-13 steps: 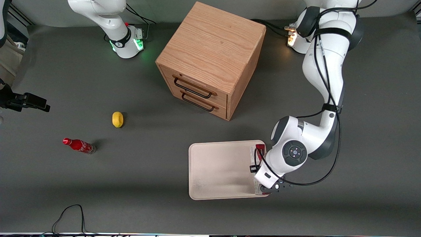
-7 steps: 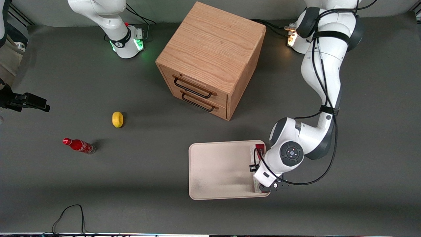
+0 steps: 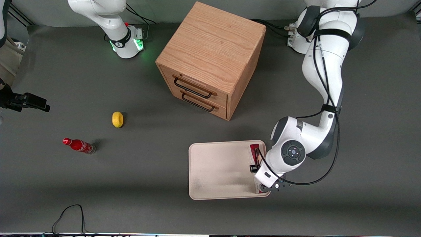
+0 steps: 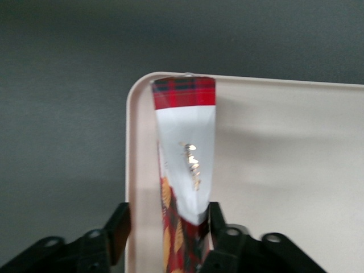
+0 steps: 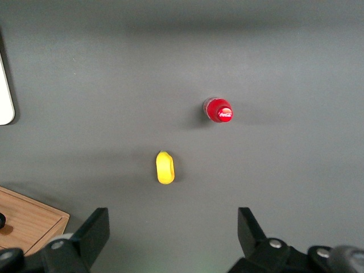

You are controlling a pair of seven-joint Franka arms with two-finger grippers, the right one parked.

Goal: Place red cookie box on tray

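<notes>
A: Where's the gripper?

B: Over the tray, at the tray edge toward the working arm's end of the table. The front view mostly hides it under the wrist.

A: Holding anything?

B: No. The wrist view shows the red cookie box between the two black fingers, one on each side, not clamped on it. The front view can't confirm that.

A: Box position?

B: The front view shows only a sliver of red and white poking out from under the arm, running along that same tray edge. The wrist view shows the plaid red end near the tray's rounded corner, with the white face toward the camera. The box rests in the tray.

A: Anything else on the table?

B: Wooden drawer cabinet, farther from the front camera than the tray. Lemon and small red soda bottle toward the parked arm's end, well apart from the tray. The right wrist view looks straight down on those two: bottle cap upward, so it's standing upright. The wrist view shows neither.
</notes>
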